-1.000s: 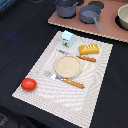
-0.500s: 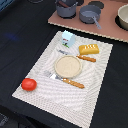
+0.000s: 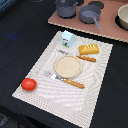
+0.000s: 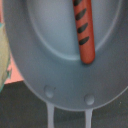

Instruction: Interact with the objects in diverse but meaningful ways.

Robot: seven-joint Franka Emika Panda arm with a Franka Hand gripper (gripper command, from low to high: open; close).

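Toy kitchen items on a striped placemat, seen with the arm out of the exterior view.

Around the round plate: carton at 12 o'clock, bread loaf at 2 o'clock, tomato at 8 o'clock. In the wrist view a sausage lies inside a grey pan. The gripper does not show, so I cannot tell its state.

Grey pan fills view; striped sausage inside; 2 rivets near handle.
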